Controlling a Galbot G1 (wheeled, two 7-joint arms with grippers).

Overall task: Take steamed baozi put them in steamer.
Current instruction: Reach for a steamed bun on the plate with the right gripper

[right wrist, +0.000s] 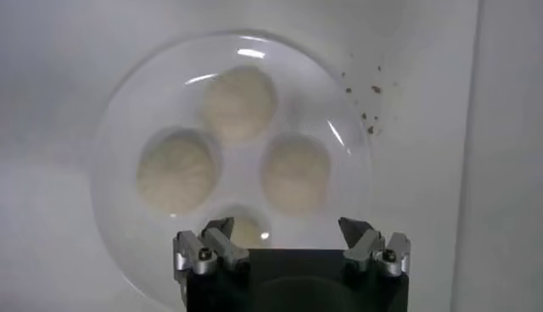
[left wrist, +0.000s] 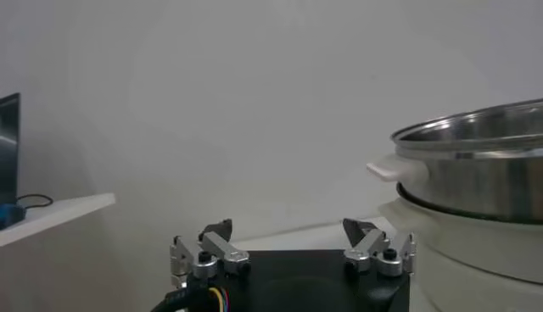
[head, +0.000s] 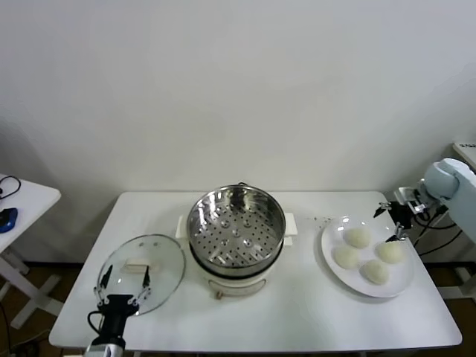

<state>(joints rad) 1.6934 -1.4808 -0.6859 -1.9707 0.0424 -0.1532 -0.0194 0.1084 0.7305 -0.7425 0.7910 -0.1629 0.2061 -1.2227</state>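
Baozi (head: 367,255), four of them, lie on a white plate (head: 331,272) to the right of the steamer (head: 236,223), which stands open with its holed tray bare. Over the plate's far edge hangs the right gripper (head: 395,219), jaws wide and empty; in its wrist view its body hides most of the nearest bun. Left of the steamer, the left gripper (head: 123,280) hovers over the glass lid (head: 141,274), jaws wide, its arm cut off by the frame.
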